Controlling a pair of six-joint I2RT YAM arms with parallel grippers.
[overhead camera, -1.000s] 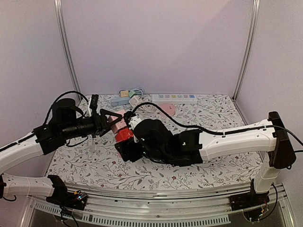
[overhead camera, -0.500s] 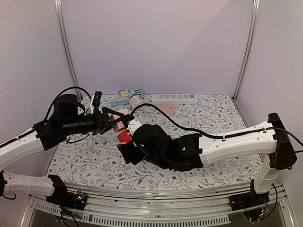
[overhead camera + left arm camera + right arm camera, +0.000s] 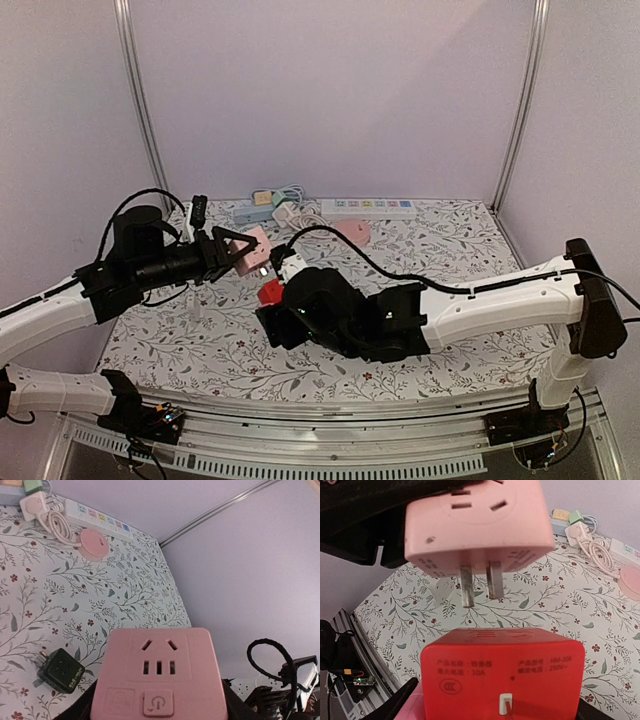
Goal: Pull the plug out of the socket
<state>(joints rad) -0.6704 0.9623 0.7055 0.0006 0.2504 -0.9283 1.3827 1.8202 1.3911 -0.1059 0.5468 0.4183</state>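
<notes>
My left gripper (image 3: 236,252) is shut on a pink plug adapter (image 3: 254,249) and holds it in the air. In the left wrist view (image 3: 159,702) the adapter's face (image 3: 159,677) fills the bottom, with empty socket holes and a power button. My right gripper (image 3: 274,303) is shut on a red socket cube (image 3: 270,291) just below and to the right of the pink adapter. In the right wrist view the pink adapter (image 3: 475,525) hangs above the red cube (image 3: 502,675). Its two metal prongs (image 3: 466,587) are bare, clear of the cube's top. The right gripper (image 3: 500,705) clamps the cube's sides.
A white power strip (image 3: 366,208), a round pink disc (image 3: 352,230), a white plug with coiled cable (image 3: 285,212) and small coloured adapters (image 3: 258,205) lie at the back. A black cube adapter (image 3: 60,670) sits on the flowered table. A black cable (image 3: 345,243) arcs over the right arm.
The pink adapter was seated on the red cube a second ago. Now the two are apart: the right gripper has drawn the red cube down and away, and the pink adapter's prongs are out.
</notes>
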